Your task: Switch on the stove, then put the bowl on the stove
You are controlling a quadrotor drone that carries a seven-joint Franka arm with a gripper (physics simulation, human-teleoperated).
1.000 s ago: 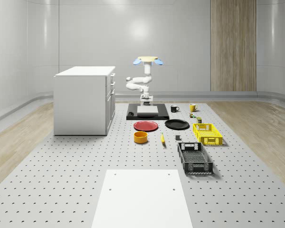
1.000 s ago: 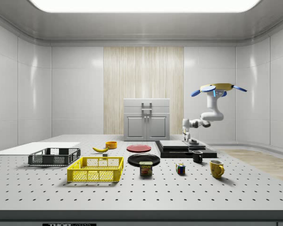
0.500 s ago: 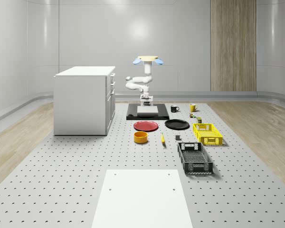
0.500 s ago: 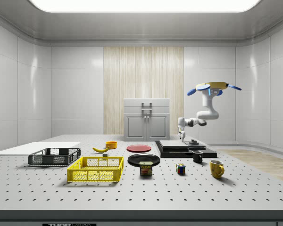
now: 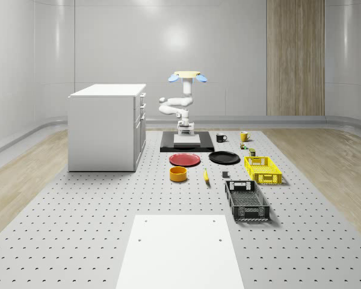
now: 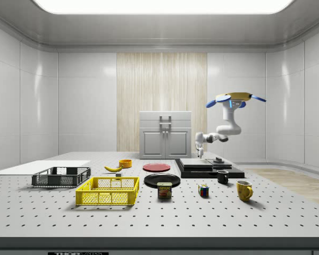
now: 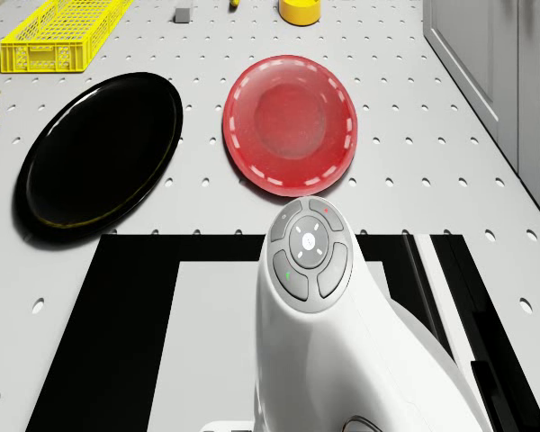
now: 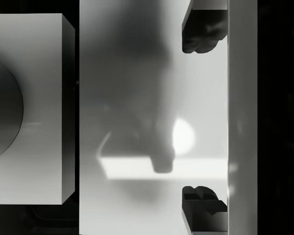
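Note:
The stove [image 5: 186,145] is a black slab with a grey plate on top, at the far end of the table; it is also in the side view [image 6: 202,167] and the drone view [image 7: 126,297]. Its round knob [image 6: 218,159] sits at the side view's right end. The orange bowl [image 5: 178,174] stands on the table in front of the red plate, seen too in the side view [image 6: 125,163] and the drone view [image 7: 300,11]. The drone [image 6: 233,98] hovers above the stove's far side. My gripper [image 6: 200,153] hangs just above the grey plate, open, its fingers [image 8: 201,29] wide apart and holding nothing.
A red plate [image 5: 185,159] and a black plate [image 5: 224,158] lie in front of the stove. A white cabinet [image 5: 107,126] stands at the whole-scene view's left. A yellow crate [image 5: 262,169], a black crate [image 5: 246,200], two mugs, a banana [image 5: 206,176] and a white board [image 5: 179,250] share the table.
The drone and arm have drifted toward the side view's left. The gripper has moved away from the knob and now hangs over the grey plate.

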